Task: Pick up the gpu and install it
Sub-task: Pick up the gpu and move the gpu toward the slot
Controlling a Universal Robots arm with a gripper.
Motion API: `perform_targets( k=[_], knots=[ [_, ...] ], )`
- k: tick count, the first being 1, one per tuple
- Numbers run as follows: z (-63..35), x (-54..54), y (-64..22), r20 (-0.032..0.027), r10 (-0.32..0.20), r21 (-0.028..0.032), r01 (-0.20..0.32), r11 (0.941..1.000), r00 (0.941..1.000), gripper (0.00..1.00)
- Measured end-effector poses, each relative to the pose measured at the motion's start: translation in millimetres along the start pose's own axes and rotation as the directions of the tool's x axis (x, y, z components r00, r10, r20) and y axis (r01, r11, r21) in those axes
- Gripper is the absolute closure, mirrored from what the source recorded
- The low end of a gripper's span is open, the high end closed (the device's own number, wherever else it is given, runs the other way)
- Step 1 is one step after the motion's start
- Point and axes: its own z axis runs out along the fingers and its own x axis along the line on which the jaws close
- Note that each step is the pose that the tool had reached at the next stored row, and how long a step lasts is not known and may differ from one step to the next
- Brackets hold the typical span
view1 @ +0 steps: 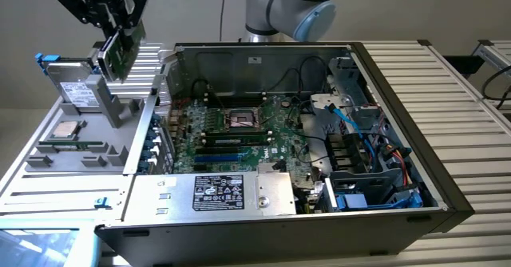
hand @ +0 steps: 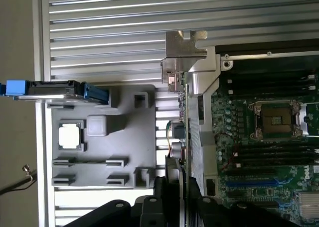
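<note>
Gripper [view1: 119,24] jaws are clamped partway closed on the gpu [view1: 124,52]. The card hangs tilted in the air above the grey parts tray [view1: 48,177], on the exterior view's left of the open computer case [view1: 239,69] and its motherboard [view1: 279,123].

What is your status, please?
Gripper shut on gpu. Gpu in the air above gray tray, outside the case. Nothing seen in the way.

Silver arm [view1: 276,15], blue caps [view1: 318,17], black hand [view1: 119,36]
</note>
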Motion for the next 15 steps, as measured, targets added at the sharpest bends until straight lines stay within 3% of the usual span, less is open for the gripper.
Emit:
perform_targets(
  k=[15],
  knots=[
    [-14.8,-67.4,5.1,0.0000,0.000,0.0000,0.000,1.0000,1.0000,0.72]
  ],
)
